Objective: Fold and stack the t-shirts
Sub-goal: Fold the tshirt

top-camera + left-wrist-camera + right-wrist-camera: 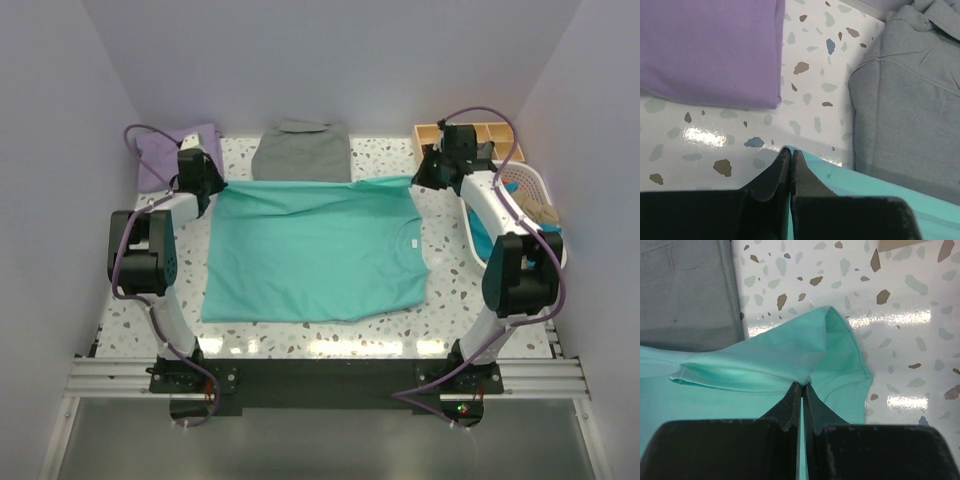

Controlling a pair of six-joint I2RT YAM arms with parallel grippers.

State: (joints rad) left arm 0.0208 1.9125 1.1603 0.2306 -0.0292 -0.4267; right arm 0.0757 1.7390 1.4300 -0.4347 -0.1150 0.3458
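Note:
A turquoise-green t-shirt (312,252) lies spread on the table, its white neck label at the right. My left gripper (212,187) is shut on its far left corner (788,149). My right gripper (420,178) is shut on its far right edge by the sleeve (840,360). The far edge is stretched between both grippers. A folded lavender-purple shirt (160,155) lies at the far left corner and shows in the left wrist view (710,50).
A folded grey shirt (303,151) lies at the far middle, just beyond the turquoise shirt's edge (910,95). A white basket (535,190) with cloth stands at the right. A wooden tray (480,133) sits at the far right corner.

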